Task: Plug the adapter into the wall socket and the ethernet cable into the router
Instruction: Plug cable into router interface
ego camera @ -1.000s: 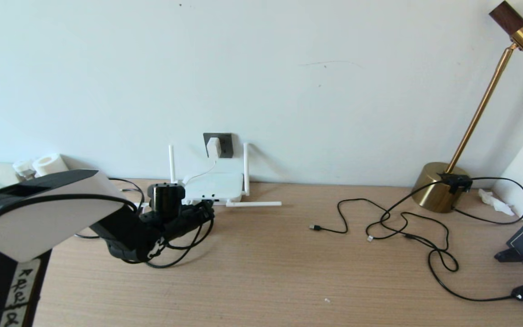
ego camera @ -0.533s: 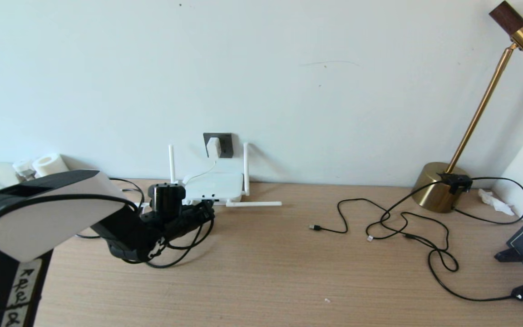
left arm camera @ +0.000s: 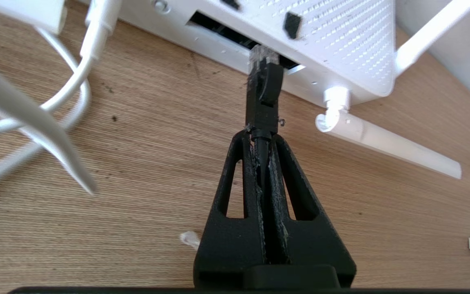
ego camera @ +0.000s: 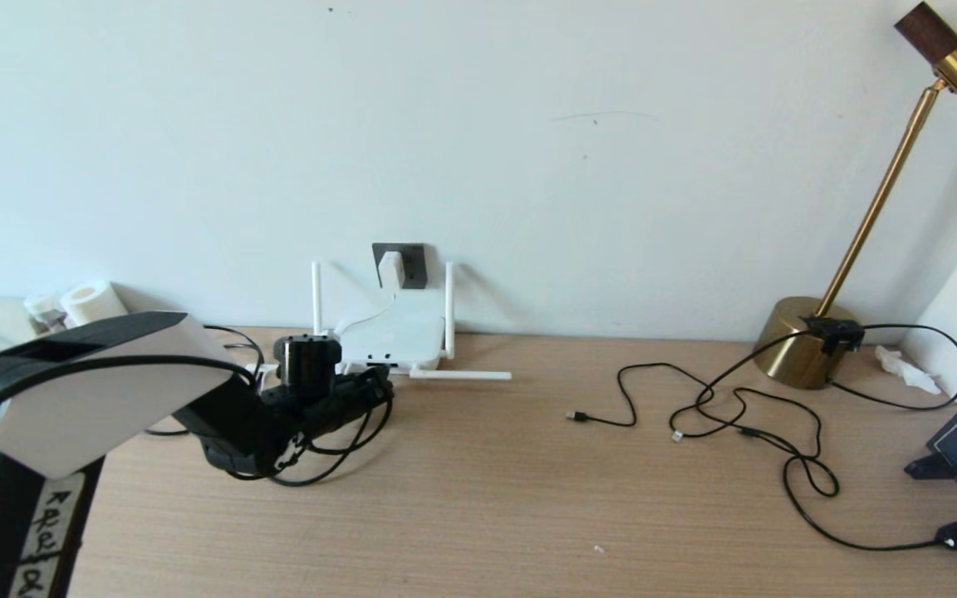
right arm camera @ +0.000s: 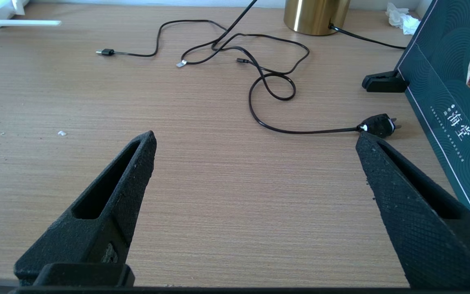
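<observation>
— Since the earlier frame, what has been shifted?

— Only a small change is seen in the head view: the router [ego camera: 394, 335] has been tipped up at its near edge and nudged a little toward the wall, and the left claw [ego camera: 379, 384] has been brought slightly closer to it. Everything at the right of the frame has been left as it was.

— How is the left claw set?

— It is pressed nearly closed, and the ethernet cable [left arm camera: 262, 102] is pinched between its fingers [left arm camera: 243, 171] just behind the plug. In the left wrist view the plug's clear tip is held right at the dark port slot on the router's edge; whether it is seated inside cannot be told.

— And the adapter?

— The adapter [ego camera: 390, 268] is seen plugged into the wall socket [ego camera: 412, 264], at centre-left of the head view, just above the router, with its thin white cord hung down toward the router.

— What of the right claw?

— The right claw [right arm camera: 255, 163] is spread wide and nothing is gripped by it; it is held above the bare wooden surface [right arm camera: 218, 183].

— What else is lying there?

— Thin black cables [ego camera: 736, 415] are looped across the right half of the surface, beside a brass lamp base [ego camera: 798, 349] near the wall.
</observation>
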